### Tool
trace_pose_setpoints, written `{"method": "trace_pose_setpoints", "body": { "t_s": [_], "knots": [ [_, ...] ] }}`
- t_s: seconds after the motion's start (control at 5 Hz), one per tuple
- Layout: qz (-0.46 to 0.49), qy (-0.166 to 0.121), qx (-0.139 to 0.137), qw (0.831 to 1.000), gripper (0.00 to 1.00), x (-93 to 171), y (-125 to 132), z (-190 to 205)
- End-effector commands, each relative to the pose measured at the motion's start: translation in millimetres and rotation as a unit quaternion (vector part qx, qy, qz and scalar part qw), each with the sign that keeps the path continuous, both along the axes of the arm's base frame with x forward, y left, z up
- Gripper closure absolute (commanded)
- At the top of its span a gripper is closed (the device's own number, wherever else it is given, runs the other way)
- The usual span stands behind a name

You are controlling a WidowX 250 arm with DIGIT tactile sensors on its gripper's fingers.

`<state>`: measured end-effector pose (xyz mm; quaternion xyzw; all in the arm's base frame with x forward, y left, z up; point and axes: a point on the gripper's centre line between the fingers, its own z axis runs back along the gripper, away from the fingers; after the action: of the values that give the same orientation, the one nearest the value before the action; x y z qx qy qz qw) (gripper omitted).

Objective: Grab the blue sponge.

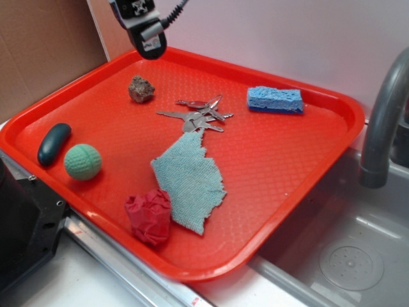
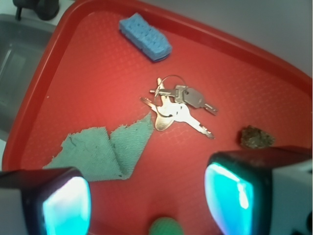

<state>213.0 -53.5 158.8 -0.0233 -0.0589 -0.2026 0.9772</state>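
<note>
The backdrop was a plain pale wall (image 1: 307,38) running behind everything, with a sheet of brown cardboard (image 1: 45,51) propped up on the left side. Off to the right sat a grey plastic sink (image 1: 345,256) with a round drain (image 1: 351,263) in the bottom and a dull grey faucet (image 1: 383,121) curving over it. A white counter (image 1: 77,281) edge showed in front. Lighting looked soft and even.
</note>
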Motion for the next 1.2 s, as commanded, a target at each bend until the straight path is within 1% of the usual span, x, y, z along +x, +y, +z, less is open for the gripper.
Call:
{"method": "trace_pose_setpoints", "body": {
  "t_s": [0.0,0.2,0.4,0.6,0.8,1.0],
  "knots": [
    [-0.003,-0.025,-0.006,1.0,0.0,7,-9,15],
    [-0.047,-0.029,0.028,0.998,0.0,38,-18,8],
    [-0.081,-0.043,0.028,0.995,0.0,63,-22,-6],
    [-0.106,-0.052,0.032,0.993,0.0,89,-20,-30],
    [-0.107,-0.06,0.055,0.991,0.0,104,-22,-48],
    [-0.084,-0.065,0.038,0.994,0.0,114,-33,-74]
  ]
}}
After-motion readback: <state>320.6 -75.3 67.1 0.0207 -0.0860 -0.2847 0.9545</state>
